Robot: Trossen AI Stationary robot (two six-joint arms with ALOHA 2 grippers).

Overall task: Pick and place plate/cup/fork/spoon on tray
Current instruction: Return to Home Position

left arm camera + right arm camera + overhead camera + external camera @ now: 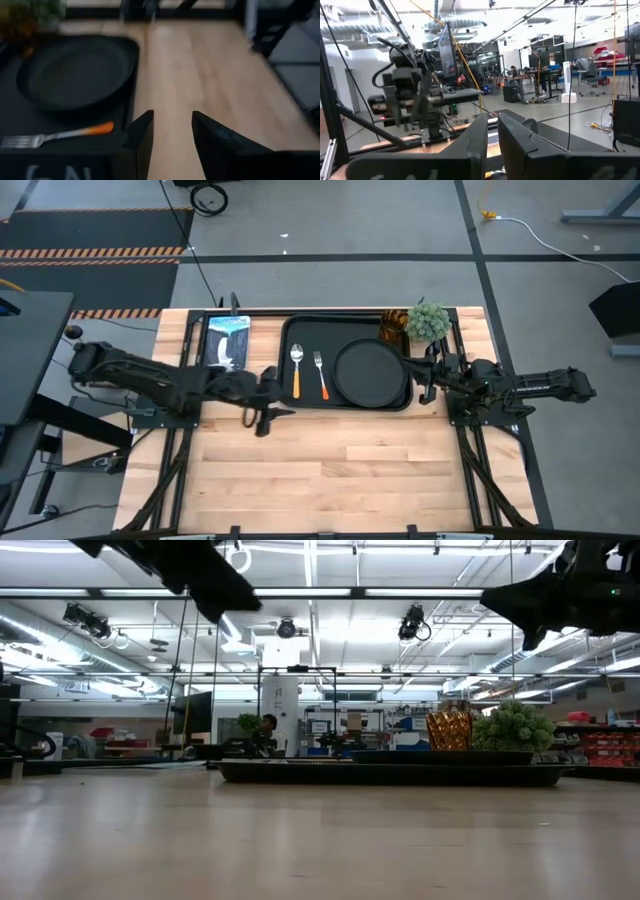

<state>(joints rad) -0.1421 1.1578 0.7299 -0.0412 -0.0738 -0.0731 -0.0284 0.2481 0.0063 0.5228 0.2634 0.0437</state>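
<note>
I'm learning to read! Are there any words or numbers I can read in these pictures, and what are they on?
No words or numbers can be read anywhere.
The package on the table, left of the tray: printing too small to read.
The pale marks at the bottom edge of the left wrist view: too blurred to read.
The shelves and signs in the room behind: too far off to read.

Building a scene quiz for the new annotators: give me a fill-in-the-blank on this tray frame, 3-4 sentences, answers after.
1. On the tray, the item lying between the spoon and the plate is the ____.
2. The cup stands in the tray's corner right beside the small green ____.
3. The left pincer hovers over bare wood with its fingers ____.
4. The handles of the spoon and fork are coloured ____.

Missing words: fork; plant; open; orange
</note>
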